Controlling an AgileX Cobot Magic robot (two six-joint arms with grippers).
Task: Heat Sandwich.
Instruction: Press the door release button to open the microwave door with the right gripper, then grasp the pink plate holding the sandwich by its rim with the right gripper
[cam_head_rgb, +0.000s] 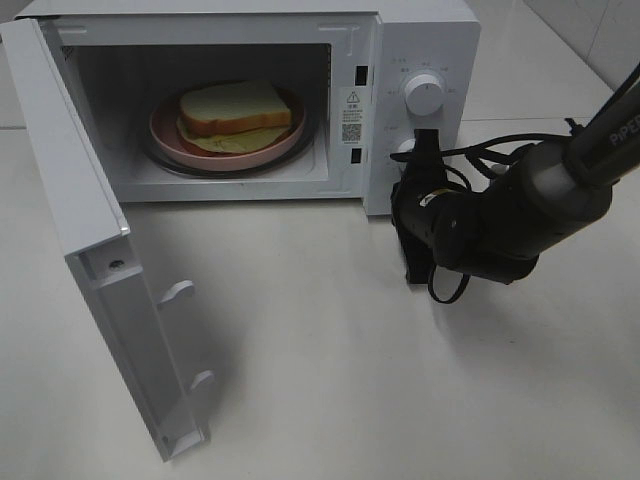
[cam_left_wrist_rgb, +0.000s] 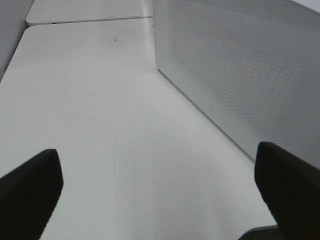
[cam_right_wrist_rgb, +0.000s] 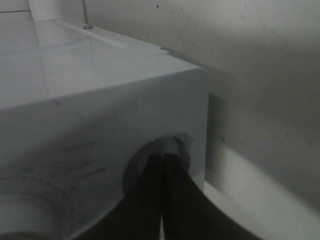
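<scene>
The sandwich (cam_head_rgb: 238, 110), pale bread with a brown crust and leafy filling, lies on a pink plate (cam_head_rgb: 165, 130) inside the open white microwave (cam_head_rgb: 420, 40). My right gripper (cam_head_rgb: 413, 150) is shut, and its tips rest against the lower knob (cam_right_wrist_rgb: 178, 144) on the control panel; in the right wrist view the right gripper (cam_right_wrist_rgb: 164, 157) has its two dark fingers pressed together with nothing between them. My left gripper (cam_left_wrist_rgb: 157, 152) is open over bare table beside the perforated panel of the microwave door (cam_left_wrist_rgb: 240, 65). The left arm is outside the exterior high view.
The microwave door (cam_head_rgb: 70, 180) is swung wide open toward the front left, its two latch hooks (cam_head_rgb: 178, 292) sticking out. The upper knob (cam_head_rgb: 425, 93) sits above my right gripper. A black cable (cam_head_rgb: 470, 160) loops beside the right arm. A white table (cam_head_rgb: 330, 350) lies in front.
</scene>
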